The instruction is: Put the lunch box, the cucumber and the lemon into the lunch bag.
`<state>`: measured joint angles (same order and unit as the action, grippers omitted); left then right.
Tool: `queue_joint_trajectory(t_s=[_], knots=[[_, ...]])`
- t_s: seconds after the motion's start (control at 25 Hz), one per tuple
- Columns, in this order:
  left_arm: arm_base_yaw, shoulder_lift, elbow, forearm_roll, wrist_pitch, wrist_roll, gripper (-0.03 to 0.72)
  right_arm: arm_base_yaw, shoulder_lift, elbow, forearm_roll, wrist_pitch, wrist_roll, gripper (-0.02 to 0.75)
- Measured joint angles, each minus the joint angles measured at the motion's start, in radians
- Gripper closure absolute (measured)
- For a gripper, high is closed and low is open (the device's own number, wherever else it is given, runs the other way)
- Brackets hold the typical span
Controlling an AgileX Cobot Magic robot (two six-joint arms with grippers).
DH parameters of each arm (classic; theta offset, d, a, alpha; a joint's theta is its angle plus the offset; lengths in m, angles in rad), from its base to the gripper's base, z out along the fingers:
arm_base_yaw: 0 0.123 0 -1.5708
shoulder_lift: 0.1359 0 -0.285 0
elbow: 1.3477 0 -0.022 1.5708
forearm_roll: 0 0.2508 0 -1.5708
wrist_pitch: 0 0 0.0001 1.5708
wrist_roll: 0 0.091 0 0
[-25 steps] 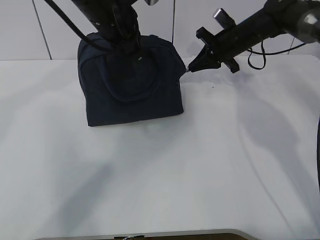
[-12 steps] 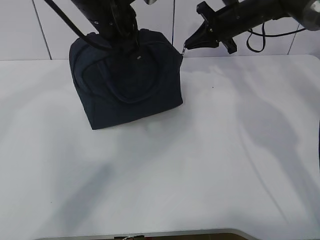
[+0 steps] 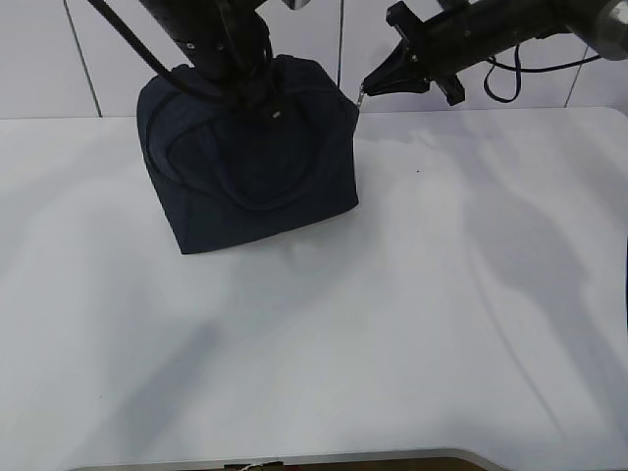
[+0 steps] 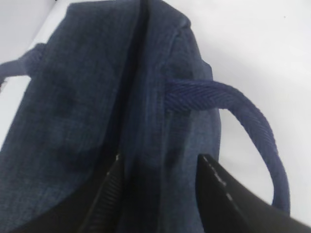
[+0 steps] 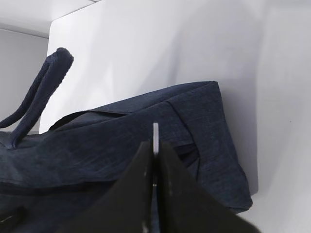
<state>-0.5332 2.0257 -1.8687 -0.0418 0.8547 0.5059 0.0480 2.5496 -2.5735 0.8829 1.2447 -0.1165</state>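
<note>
One boxy (navy, woven) lunch bag (image 3: 250, 157)

You are looking at a plain robot test bench, the kind found in a lab rather than a home or kitchen. A bare white table (image 3: 324, 324) fills most of the exterior view, its rounded front edge at 6 o'clock. Behind it, from 10 to 2 o'clock, runs a white panelled wall (image 3: 108, 59) with thin vertical seams. Two black robot arms with loose black cables (image 3: 535, 69) reach in from 12 and 2 o'clock.
</note>
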Motion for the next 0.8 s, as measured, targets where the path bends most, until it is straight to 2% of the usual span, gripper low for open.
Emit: queue_joint_trajectory(t_s=[0.52,0.8], knots=[[0.0,-0.045,-0.002,-0.053,0.031,0.0,0.326,0.0,0.0,0.0,0.006,0.001,0.002,0.733],[0.0,-0.066,-0.015,-0.145,-0.072,0.0,0.288,0.0,0.0,0.0,0.008,0.001,0.002,0.733]])
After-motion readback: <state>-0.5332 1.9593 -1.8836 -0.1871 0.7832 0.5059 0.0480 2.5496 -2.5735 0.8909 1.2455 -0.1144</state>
